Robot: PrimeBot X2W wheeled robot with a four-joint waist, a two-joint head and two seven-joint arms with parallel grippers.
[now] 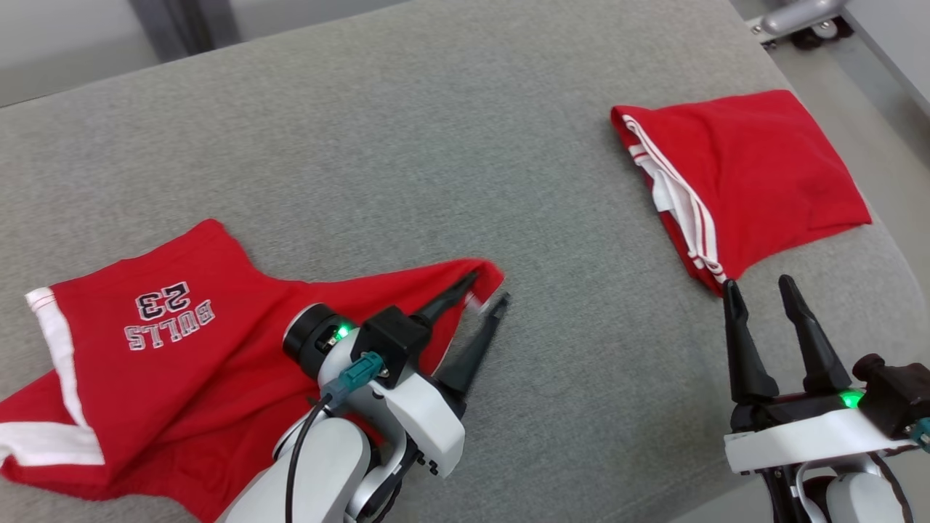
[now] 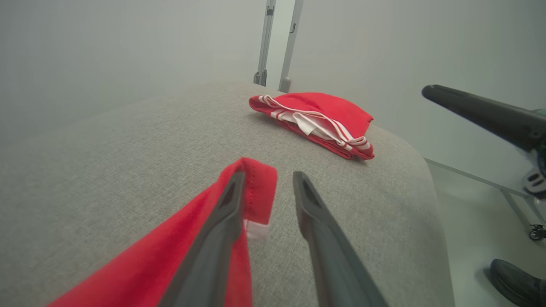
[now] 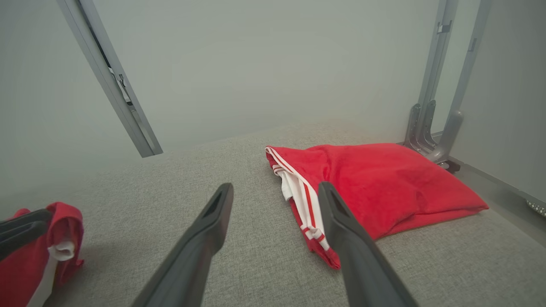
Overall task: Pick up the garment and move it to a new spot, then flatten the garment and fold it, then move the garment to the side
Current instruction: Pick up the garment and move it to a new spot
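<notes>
Left gripper [image 1: 488, 290] low over the near left of the surface, its two long dark tapered fingers parted with a gap between them and nothing pinched; one finger lay on the corner of the jersey [image 1: 167, 349], the other in the air just beside it. Right gripper [image 1: 759, 285] at the near right, fingers spread wide and empty, tips just short of the near corner of the folded garment [image 1: 763, 174]. The jersey was red soft knit with white trim bands and white "BULLS 23" lettering, lying spread and rumpled at the near left, one corner drawn out to a point toward the middle. The folded garment, red with white-striped edging, sat as a puffy rectangle at the far right, well apart from the jersey. Surface [image 1: 436, 145] was grey woven upholstery, padded, with rounded edges. Beyond it stood pale plain walls, grey metal frame legs [image 3: 426, 128] and a dark shoe [image 2: 512, 281] on the floor.
</notes>
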